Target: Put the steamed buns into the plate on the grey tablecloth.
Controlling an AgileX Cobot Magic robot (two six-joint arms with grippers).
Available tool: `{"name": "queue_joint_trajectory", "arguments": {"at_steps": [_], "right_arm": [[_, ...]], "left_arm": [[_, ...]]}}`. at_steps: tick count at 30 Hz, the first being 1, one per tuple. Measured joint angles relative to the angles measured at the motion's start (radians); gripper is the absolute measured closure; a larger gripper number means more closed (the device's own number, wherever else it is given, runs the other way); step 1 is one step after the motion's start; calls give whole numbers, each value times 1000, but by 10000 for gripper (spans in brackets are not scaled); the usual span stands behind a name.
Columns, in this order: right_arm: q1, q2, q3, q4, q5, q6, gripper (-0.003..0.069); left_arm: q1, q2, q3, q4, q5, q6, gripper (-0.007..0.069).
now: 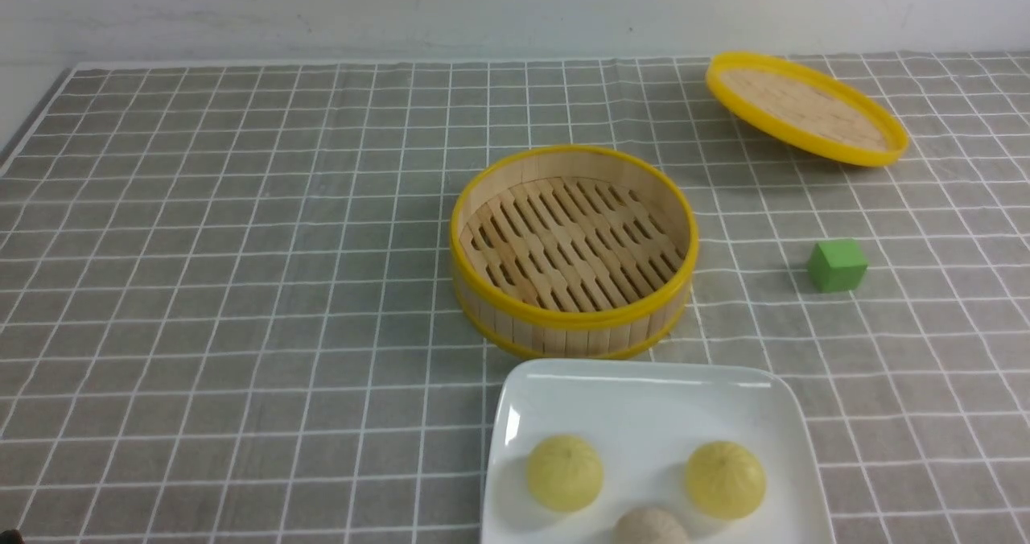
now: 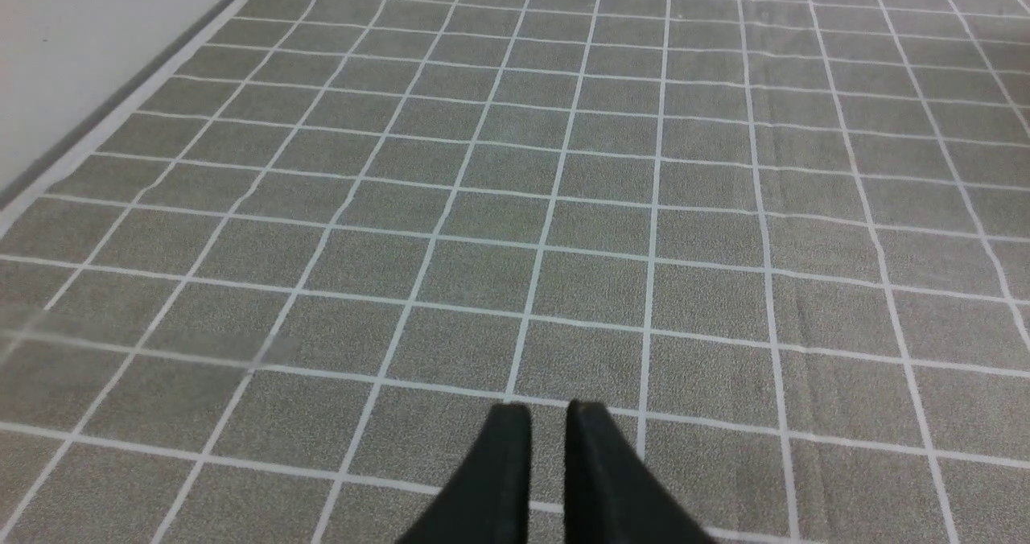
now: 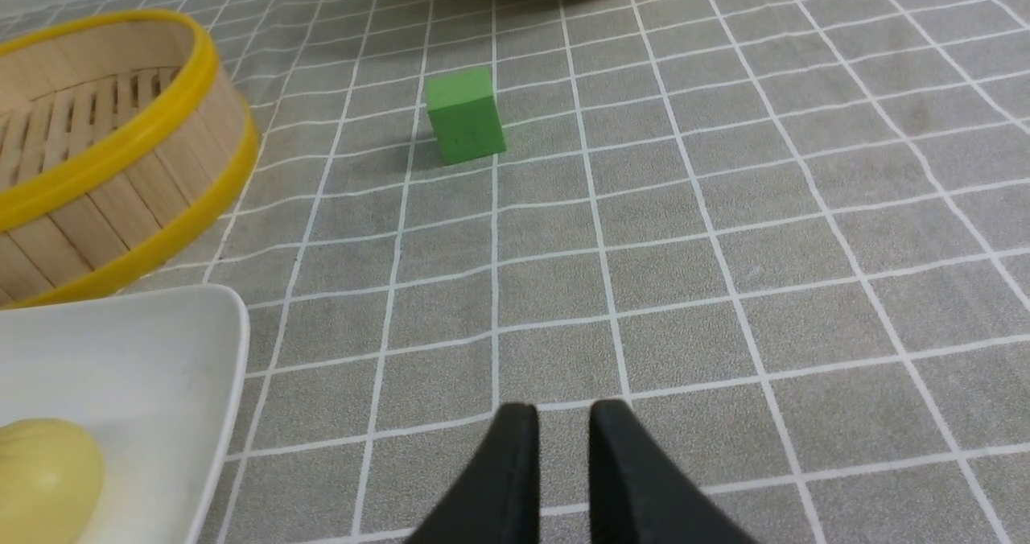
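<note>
three steamed buns (image 1: 644,480) on the plate (image 1: 644,395), on the grey tablecloth (image 1: 241,286) just before the empty steamer (image 1: 573,246). left fingers (image 2: 547,415) and right fingers (image 3: 555,415) narrow, holding nothing.

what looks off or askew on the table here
The steamer lid at the far right sits tilted, one edge raised off the grey tablecloth rather than flat. A green cube lies loose nearby. Nothing is spilled: all three steamed buns sit in the plate.

A round bamboo steamer (image 1: 573,250) with yellow rim stands open; its flat lid (image 1: 807,108) lies tilted, far to the right; a green cube (image 1: 837,265) sits to the right of the steamer, nearer than the lid.
</note>
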Motion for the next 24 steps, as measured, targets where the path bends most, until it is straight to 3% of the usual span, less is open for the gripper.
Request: {"name": "queue_joint_trajectory", "arguments": {"at_steps": [24], "right_arm": [[0, 0, 0, 0, 0, 0, 515]], "left_arm": [[0, 0, 0, 2, 1, 0, 503]]}}
